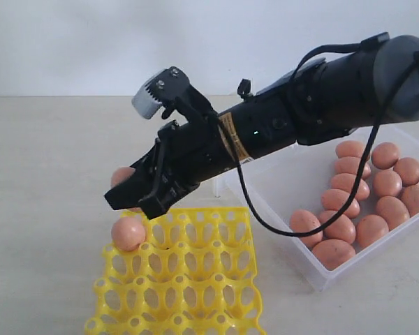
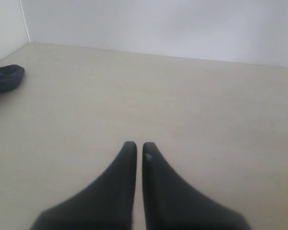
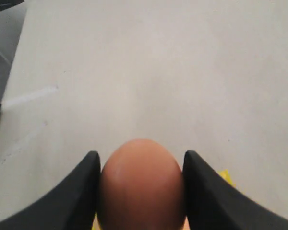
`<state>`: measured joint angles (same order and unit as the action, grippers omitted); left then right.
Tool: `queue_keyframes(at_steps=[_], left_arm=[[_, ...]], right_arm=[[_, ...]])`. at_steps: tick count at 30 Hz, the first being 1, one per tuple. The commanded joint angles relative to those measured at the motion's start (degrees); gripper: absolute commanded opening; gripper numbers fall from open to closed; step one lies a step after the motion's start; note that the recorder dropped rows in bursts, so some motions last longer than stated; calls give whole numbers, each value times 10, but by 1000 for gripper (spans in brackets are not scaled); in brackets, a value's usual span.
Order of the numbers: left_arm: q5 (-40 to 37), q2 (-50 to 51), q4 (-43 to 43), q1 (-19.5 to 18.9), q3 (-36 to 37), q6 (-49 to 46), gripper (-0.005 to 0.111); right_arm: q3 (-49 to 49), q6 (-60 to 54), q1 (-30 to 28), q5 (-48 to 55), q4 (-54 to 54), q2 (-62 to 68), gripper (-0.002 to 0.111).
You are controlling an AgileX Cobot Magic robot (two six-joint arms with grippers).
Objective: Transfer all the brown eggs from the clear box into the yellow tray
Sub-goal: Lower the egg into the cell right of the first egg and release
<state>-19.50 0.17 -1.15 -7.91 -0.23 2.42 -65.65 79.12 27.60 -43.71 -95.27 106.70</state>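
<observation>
Right wrist view: your right tool (image 3: pixel 141 155) clamps brown egg (image 3: pixel 141 187) by its sides, likely for clean drop into socket. Exterior view: it hangs at yellow tray (image 1: pixel 246 234) edge, near seated egg (image 1: pixel 128 233). Other brown eggs (image 1: pixel 366 195) wait in clear box (image 1: pixel 321 276). Left tool (image 2: pixel 139 144) pinched narrow, empty, over tabletop (image 2: pixel 182 96).

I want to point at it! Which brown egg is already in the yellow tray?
Find the bright yellow plastic egg tray at the front. Look at its far left corner, below the black right gripper. The brown egg there alone rests in a socket; the egg above is gripped.
</observation>
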Motion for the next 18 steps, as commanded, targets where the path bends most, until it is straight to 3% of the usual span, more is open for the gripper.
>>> queue_keyframes(at_steps=[1,5,9,18], left_arm=[[2,-2,0,5,2,-2,4],[2,-2,0,5,2,-2,4],[2,-2,0,5,2,-2,4],[2,-2,0,5,2,-2,4]], right_arm=[[37,-180,38,90,169,-9,0],[70,-301,43,111,345,-8,0],[90,-331,24,141,409,7,0],[98,-249,9,52,334,50,0]])
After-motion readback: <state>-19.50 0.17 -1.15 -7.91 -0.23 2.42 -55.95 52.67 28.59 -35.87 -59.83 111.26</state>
